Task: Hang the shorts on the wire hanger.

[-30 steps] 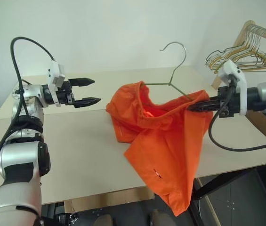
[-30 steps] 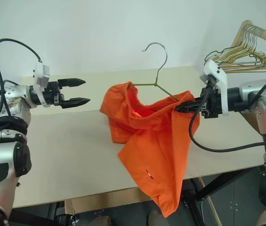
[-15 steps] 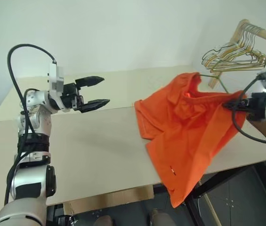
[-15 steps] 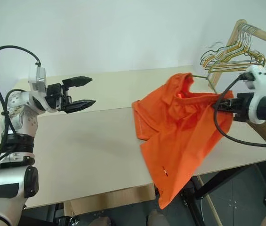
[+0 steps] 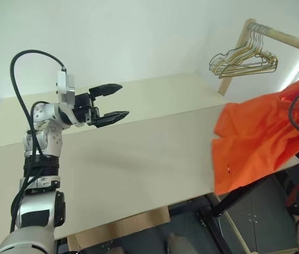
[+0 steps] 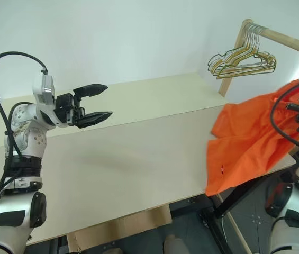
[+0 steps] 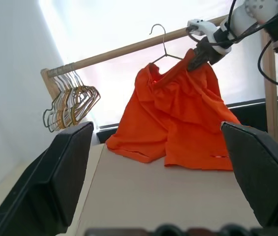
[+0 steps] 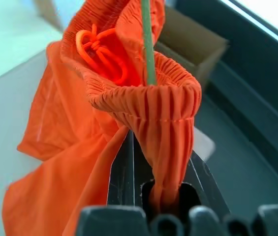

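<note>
The shorts (image 7: 173, 118), soft and limp, hang from the hanger (image 7: 164, 46) beside the rail (image 7: 129, 49), hem draping onto the table (image 5: 138, 159). The right gripper (image 7: 198, 58) is pinched on the gathered waistband (image 8: 148, 105), likely the firmest hold; the left gripper (image 5: 118, 106) stands spread and empty.

Work surface: table and its contents

In front of me stands a pale beige table (image 5: 138, 159), its flat top made of two boards that meet along a straight seam running across its width. Most of the top lies bare. At its right-hand end, the lower hems of the orange shorts (image 5: 255, 143) rest on the surface near the corner, as the left wrist view shows; the rest of the fabric rises clear of the top and part of it drapes past the front edge. Dark legs (image 5: 234, 198) brace the table under that end, and a cardboard panel (image 5: 123, 230) sits below the front edge.
</note>
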Motion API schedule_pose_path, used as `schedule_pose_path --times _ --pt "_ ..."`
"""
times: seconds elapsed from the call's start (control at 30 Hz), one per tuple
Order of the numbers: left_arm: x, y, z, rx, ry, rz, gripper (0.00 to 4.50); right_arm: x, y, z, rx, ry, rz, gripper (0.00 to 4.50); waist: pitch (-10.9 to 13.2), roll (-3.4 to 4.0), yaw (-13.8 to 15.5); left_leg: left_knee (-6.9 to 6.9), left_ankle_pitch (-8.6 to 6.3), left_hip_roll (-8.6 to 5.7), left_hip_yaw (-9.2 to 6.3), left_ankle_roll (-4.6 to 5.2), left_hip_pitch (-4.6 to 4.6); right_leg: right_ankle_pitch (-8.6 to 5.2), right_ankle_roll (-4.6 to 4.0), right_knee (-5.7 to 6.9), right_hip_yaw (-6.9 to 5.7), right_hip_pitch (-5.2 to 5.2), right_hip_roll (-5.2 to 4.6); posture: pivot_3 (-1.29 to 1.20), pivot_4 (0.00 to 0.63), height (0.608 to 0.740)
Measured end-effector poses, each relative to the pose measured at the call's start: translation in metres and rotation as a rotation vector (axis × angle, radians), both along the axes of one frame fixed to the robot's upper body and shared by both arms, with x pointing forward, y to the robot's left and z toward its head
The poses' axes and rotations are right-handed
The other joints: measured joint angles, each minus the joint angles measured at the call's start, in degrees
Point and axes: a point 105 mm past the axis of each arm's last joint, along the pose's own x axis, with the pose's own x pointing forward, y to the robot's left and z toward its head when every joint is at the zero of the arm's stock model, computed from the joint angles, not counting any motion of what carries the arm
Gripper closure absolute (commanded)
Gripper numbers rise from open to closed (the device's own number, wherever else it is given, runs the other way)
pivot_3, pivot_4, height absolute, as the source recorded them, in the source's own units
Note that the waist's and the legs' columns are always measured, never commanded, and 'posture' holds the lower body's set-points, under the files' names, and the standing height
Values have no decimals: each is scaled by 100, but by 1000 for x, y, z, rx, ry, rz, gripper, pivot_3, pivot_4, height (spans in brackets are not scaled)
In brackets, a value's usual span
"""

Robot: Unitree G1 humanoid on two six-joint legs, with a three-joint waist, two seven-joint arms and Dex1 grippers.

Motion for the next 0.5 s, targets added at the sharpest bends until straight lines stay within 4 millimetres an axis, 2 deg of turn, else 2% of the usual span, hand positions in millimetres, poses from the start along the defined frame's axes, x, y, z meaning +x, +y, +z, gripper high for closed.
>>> schedule_pose_path --times 0.13,0.2,0.3,0.5 --pt "-4 -4 -5 -15 17 -13 9 22 12 1 -7 -30 -62 4500 -14 23 -133 -3 0 -3 -3 0 10 1 3 2 6 6 -3 -153 0 740" --pt "-6 -5 -6 -21 27 -15 9 30 11 6 12 -65 -82 4500 -14 24 -151 -4 1 -3 -6 0 9 2 3 0 4 6 -3 -137 0 740" --pt "-9 -4 -9 -23 32 -4 9 39 3 12 40 -116 -118 4500 -14 24 -143 -6 1 -4 -8 0 9 3 5 -4 1 11 -5 -131 0 740" --pt "-13 -2 -13 -51 51 19 9 47 -16 3 66 -127 -194 4500 -14 24 -139 -9 1 -6 -7 0 15 3 6 -8 4 15 -6 -118 0 740"
